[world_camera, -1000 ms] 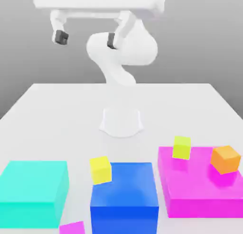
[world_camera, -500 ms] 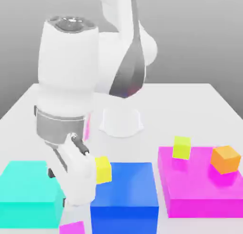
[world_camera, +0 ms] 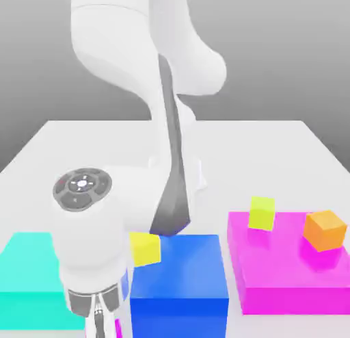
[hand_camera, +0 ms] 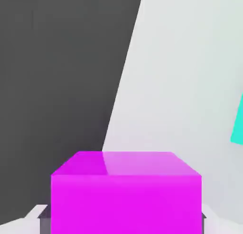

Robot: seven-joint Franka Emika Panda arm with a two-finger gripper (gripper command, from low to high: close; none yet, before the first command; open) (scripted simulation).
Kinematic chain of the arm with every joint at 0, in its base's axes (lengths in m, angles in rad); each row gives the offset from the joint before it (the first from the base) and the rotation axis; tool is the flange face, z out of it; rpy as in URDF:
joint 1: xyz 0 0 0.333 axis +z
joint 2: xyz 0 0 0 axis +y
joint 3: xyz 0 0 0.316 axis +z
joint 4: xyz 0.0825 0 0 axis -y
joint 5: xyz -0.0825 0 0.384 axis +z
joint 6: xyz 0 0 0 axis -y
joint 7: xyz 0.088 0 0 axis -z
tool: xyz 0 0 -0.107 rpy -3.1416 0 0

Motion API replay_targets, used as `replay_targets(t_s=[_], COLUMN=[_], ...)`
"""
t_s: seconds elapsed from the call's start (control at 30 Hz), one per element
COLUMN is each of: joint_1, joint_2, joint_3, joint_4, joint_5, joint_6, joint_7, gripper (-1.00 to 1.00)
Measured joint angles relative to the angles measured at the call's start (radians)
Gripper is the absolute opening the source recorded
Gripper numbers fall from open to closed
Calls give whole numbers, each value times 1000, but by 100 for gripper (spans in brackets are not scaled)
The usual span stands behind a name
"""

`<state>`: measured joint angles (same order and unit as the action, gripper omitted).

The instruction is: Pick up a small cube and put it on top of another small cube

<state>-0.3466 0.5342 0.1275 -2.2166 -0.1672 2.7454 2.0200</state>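
A small magenta cube (hand_camera: 126,190) sits between my two fingers in the hand view, and a grey fingertip (hand_camera: 42,220) presses against each of its sides. My gripper (hand_camera: 122,222) is shut on this cube. In the exterior view the hand (world_camera: 101,316) reaches down at the table's front edge, between the cyan block and the blue block. A small yellow cube (world_camera: 145,248) rests on the blue block's upper left corner. A yellow-green cube (world_camera: 261,213) and an orange cube (world_camera: 325,230) stand on the big magenta block.
Three large blocks line the front of the table: cyan (world_camera: 27,268), blue (world_camera: 179,278) and magenta (world_camera: 287,278). My own arm's wrist (world_camera: 85,213) looms over the cyan block. The white robot base (world_camera: 195,179) stands mid-table. The table edge (hand_camera: 124,76) runs close beside the held cube.
The arm has swung down from high above the table to the front edge on the exterior view's left. The fingers have drawn in from wide open onto the magenta cube.
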Motion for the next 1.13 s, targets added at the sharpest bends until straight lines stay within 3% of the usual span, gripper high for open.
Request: replay_targets(t_s=[0.17, 0.47, 0.83, 1.0, 1.03, 1.13], joint_1=[-23, -21, 58, 68, 67, 67], joint_2=[-143, -411, -796, -727, -706, -706], joint_3=[31, 56, 26, 25, 26, 26], joint_4=[-31, -181, -387, -456, -465, -465], joint_5=[41, -5, 197, 216, 214, 214], joint_6=[-113, -270, -407, -263, -233, -233], joint_7=[-32, -214, -627, -671, -670, -670], gripper=[-100, -100, -100, -100, 100, 100])
